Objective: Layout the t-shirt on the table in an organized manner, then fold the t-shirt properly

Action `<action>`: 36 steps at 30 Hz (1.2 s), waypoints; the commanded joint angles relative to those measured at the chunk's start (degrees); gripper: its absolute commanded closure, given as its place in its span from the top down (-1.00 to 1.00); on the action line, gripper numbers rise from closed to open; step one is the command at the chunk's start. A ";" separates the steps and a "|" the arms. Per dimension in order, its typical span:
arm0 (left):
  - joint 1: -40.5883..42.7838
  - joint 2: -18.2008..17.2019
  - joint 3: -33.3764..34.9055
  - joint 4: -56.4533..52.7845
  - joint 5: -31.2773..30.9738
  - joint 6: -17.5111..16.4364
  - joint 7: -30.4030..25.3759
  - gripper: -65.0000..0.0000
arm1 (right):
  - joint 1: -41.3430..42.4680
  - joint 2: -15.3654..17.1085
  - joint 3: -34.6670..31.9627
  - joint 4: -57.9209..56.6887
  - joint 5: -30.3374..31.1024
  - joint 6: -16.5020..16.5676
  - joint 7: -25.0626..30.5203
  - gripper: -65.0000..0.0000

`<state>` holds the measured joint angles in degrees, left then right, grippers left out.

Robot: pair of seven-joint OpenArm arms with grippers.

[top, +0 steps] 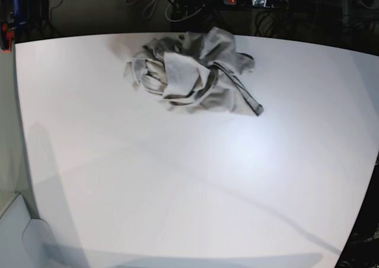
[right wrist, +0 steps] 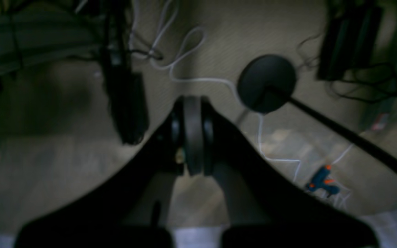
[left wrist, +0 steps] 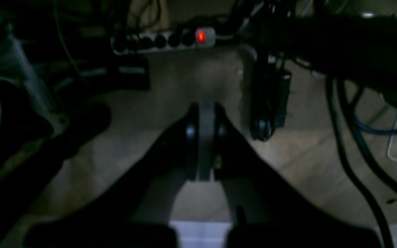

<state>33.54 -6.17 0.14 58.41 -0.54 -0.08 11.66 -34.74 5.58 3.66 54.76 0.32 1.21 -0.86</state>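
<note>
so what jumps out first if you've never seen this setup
The t-shirt, crumpled in a heap at the far side of the table, nothing spread out yet. Both wrist views are dark and look down at the floor: the left gripper and right gripper are shut on nothing. A power strip glows red beyond the left one.

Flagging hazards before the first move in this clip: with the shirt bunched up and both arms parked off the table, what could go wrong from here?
1. The t-shirt is a crumpled heap near the table's far edge; a blind pinch may catch several layers and drag the bundle instead of spreading it.
2. It lies close to that edge, so a pull could slide fabric off.
3. Both the left gripper and right gripper are shut and hang over a cable-strewn floor; they must open before grasping.
</note>
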 commanded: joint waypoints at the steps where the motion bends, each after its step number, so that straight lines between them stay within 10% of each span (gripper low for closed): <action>1: 2.46 -0.81 -0.19 3.17 0.05 0.47 -0.36 -1.00 | -2.49 0.44 0.95 2.60 -0.01 -0.47 0.29 -1.00; 19: 18.37 -2.66 -8.63 53.10 -6.81 0.30 16.16 -1.00 | -23.41 0.53 7.55 60.53 -0.01 -0.47 0.29 -1.00; 36: 20.04 -2.31 -8.89 57.41 -6.89 0.30 16.43 -1.00 | -14.36 2.37 -9.60 62.38 -0.01 -0.47 0.47 -1.00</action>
<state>52.82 -8.34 -8.56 115.07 -7.40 0.01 28.73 -48.88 7.77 -6.11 116.09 0.27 1.43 -2.22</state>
